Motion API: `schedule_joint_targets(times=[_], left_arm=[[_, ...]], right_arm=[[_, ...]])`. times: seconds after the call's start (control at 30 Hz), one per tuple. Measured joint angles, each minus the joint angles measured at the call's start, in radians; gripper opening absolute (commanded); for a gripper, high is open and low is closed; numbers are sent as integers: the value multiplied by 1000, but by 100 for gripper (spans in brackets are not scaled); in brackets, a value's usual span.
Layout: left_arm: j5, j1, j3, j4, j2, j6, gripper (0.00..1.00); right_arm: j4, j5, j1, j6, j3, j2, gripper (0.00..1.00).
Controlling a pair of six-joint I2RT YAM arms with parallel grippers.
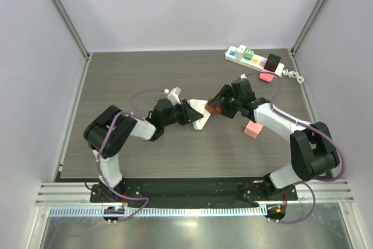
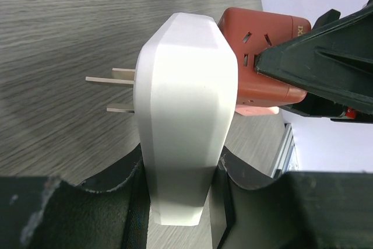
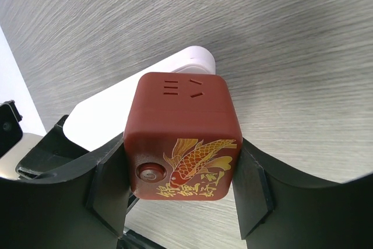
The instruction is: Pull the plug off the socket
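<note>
Count, top view.
Arms: 2 – left arm [image 1: 119, 129], right arm [image 1: 280, 121].
Grippers: 2 – left gripper [image 1: 187, 112], right gripper [image 1: 222, 102].
White adapter [image 1: 201, 121]: 1, w/ 3 flat blades [image 2: 113, 77].
Red socket cube [image 1: 213, 109]: 1.
Pink blocks: 2 – near pink block [image 1: 253, 129], far pink block [image 1: 266, 77].
Power strip [image 1: 241, 56]: 1, w/ 6 clear inserts – blue insert [image 1: 233, 55], white insert, green insert, yellow insert, pink insert, black insert [image 1: 273, 61].
Table [image 1: 145, 74]: 1.
</note>
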Motion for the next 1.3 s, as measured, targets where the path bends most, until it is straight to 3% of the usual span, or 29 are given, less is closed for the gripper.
schedule_joint_targets(times=[0.43,0.9,1.3], left_arm=[[6,-6,1,11,-2,7,0],[-32,-29,29,-37,-2,32,0],[-140,-83,79,-131,-13,53,0]], right_arm=[[-23,-12,-5,2,0,-24,1],[-44,-234,-128,-28,16,35,1],[-173,-58,-74,-84,107,35,1]])
